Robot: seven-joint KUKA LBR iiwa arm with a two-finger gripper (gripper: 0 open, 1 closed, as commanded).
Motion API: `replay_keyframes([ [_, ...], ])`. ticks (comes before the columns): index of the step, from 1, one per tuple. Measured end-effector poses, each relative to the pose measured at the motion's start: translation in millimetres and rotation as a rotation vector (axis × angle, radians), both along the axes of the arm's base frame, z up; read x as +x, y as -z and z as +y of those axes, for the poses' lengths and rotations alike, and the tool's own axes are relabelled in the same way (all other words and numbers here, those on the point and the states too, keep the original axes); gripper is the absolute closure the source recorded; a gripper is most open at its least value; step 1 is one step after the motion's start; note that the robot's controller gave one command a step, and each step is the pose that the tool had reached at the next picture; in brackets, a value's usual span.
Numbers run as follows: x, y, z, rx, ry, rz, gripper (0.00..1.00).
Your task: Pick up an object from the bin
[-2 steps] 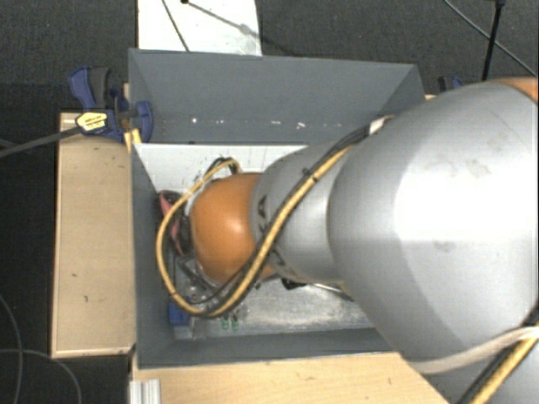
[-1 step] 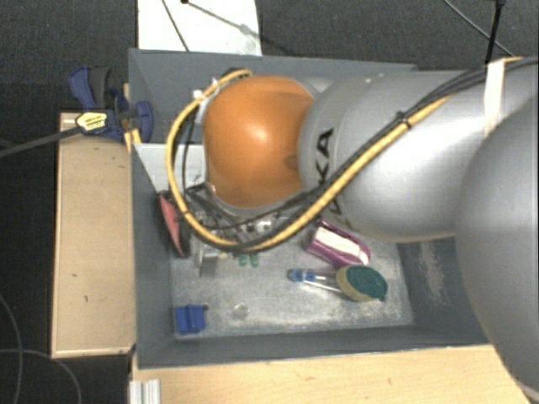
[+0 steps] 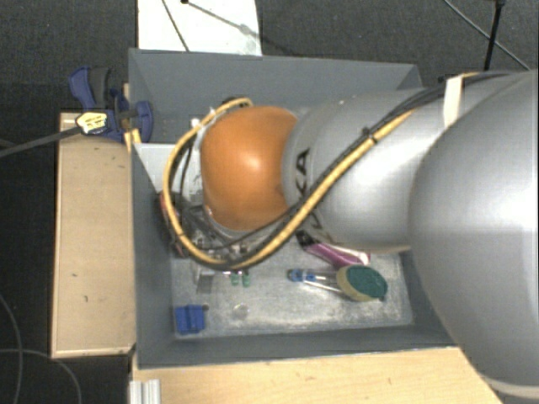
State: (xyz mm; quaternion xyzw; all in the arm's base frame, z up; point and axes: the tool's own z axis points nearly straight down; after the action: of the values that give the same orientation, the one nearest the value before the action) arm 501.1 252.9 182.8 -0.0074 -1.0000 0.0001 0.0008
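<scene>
Over the bin (image 3: 278,74) floor's left-middle | orange wrist cover (image 3: 244,167) hides jaws, state cannot tell | nearest: small green pieces (image 3: 240,279) just beneath; blue block (image 3: 190,319) at near-left corner | advise: centre on one piece, keep off left wall

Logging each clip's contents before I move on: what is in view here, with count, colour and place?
bin: one, grey metal, middle of the view
blue block: one, blue, lower-left corner of the bin floor
round disc-like thing: one, green face with tan rim, lower-right of the floor
slim pen-like thing: one, clear with a blue end, lying just left of the disc
pink thing: one, pink-magenta, partly under the arm, above the disc
small green pieces: two, green, mid-floor just right of the pincer; kind unclear
arm: one, silver-grey, reaching in from the right
orange cover: one, orange, on the wrist, cables looped round it
pincer: one, dark grey, low over the left of the floor
</scene>
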Motion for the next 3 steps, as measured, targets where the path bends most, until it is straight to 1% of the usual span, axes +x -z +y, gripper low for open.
replay_keyframes([
  [1, 0.8, -2, 0, 0.002, 0.001, -0.003, 0.0],
  [2, -16.7, 98, -27, 0.001, -0.42, -0.001, 0.0],
  [3, -11.8, 112, 3, 0.003, -0.433, -0.008, 0.0],
])
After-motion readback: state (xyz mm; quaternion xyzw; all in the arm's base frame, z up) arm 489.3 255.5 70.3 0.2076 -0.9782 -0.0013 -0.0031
